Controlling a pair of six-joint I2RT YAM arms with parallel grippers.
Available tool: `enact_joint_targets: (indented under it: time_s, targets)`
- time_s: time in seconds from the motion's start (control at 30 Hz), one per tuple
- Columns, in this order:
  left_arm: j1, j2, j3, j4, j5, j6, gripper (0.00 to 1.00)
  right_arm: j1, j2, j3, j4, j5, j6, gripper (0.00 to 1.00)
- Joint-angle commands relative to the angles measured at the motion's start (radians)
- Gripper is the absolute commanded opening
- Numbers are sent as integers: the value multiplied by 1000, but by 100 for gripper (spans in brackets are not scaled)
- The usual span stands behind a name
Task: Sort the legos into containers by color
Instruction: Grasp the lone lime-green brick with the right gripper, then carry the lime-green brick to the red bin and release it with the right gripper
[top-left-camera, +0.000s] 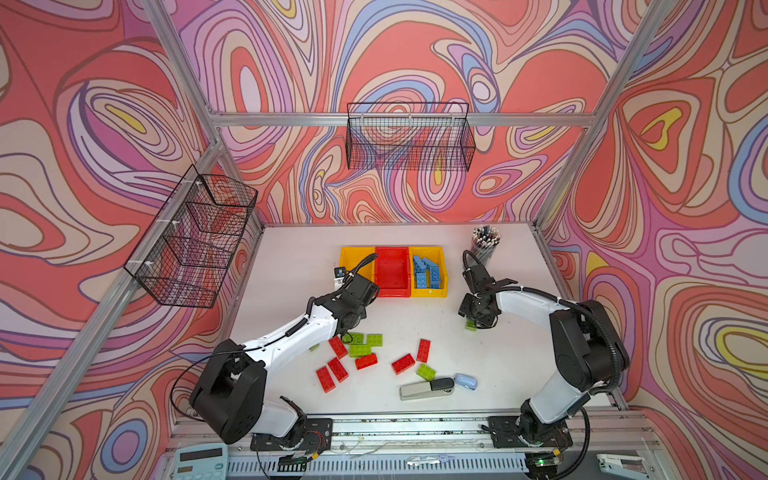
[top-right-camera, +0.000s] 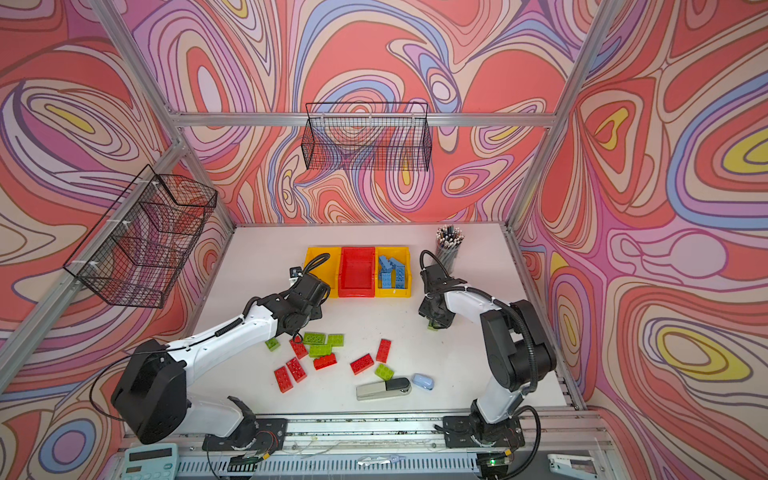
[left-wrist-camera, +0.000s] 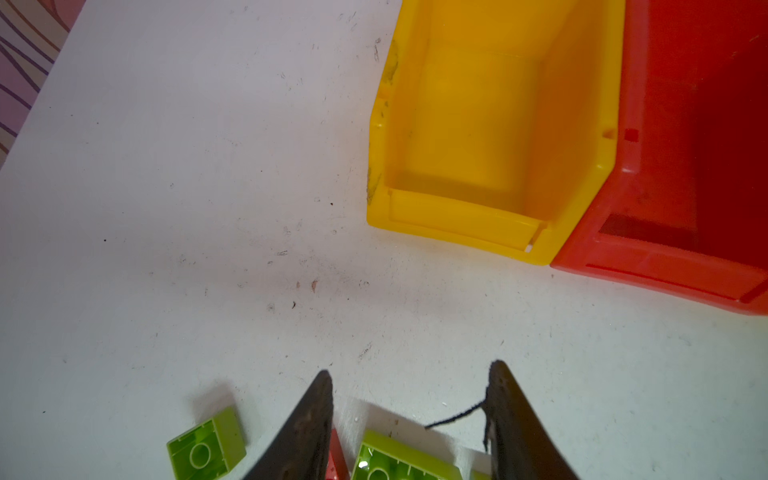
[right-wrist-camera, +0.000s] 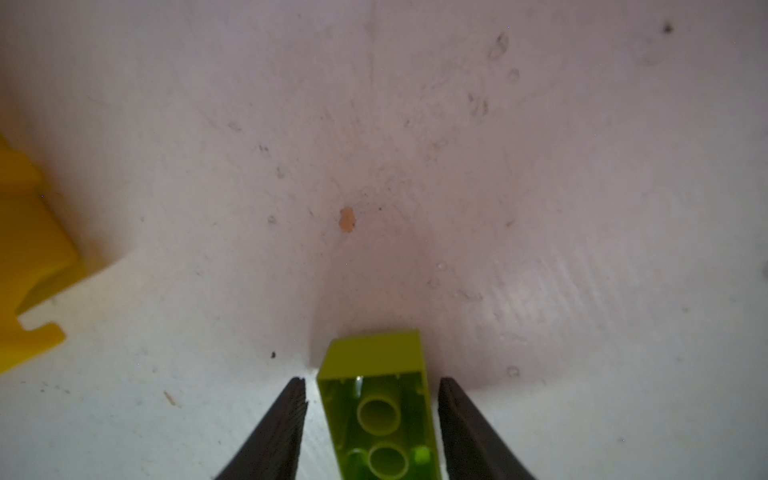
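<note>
On the white table (top-left-camera: 291, 257), right of the loose legos (top-left-camera: 360, 350), the right gripper (right-wrist-camera: 372, 380) straddles an upturned green lego (right-wrist-camera: 374, 353), jaws just clear of its sides. The left gripper (left-wrist-camera: 411, 369) hangs spread over those legos' far edge, before the far containers (top-left-camera: 392, 291).

Left pincer (left-wrist-camera: 411, 368) parted, right pincer (right-wrist-camera: 372, 379) parted, both pointing down

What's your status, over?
Left claw open over a clustered green brick, red brick crowding it. Right claw open around the lone green brick, slim gaps both sides. Blue bricks in a yellow bin.
</note>
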Motion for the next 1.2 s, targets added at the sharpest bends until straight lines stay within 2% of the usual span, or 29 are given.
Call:
enact_joint_targets:
  time_s: [0.0, 0.07, 0.2, 0.4, 0.47, 0.57, 0.67, 0.77, 1.03, 1.17]
  targets:
    - [8, 7, 17, -12, 3, 3, 46, -5, 11, 10, -18, -10, 12, 46]
    - [16, 6, 9, -3, 12, -6, 46, -3, 11, 23, -34, -16, 0, 39]
    - [19, 7, 1, 5, 18, -4, 46, -3, -18, 70, -67, -20, -29, 31]
    - [30, -22, -25, 0, 8, -14, 53, 49, 22, 306, -144, -51, -102, 28]
    - [37, -43, -39, 1, 6, -19, 61, 83, 65, 423, -172, -63, -126, 28]
    - [43, -88, -62, -15, -13, -23, 79, 146, 205, 637, -219, -79, -163, 28]
    - [50, -137, -92, -30, -25, -33, 91, 186, 313, 802, -241, -111, -185, 28]
    - [53, -184, -124, -40, -27, -50, 98, 205, 404, 930, -242, -143, -197, 28]
    - [65, -231, -150, -112, -41, -81, 99, 247, 581, 1135, -242, -220, -235, 30]
    - [80, -234, -157, -129, -32, -86, 99, 253, 636, 1178, -233, -234, -236, 31]
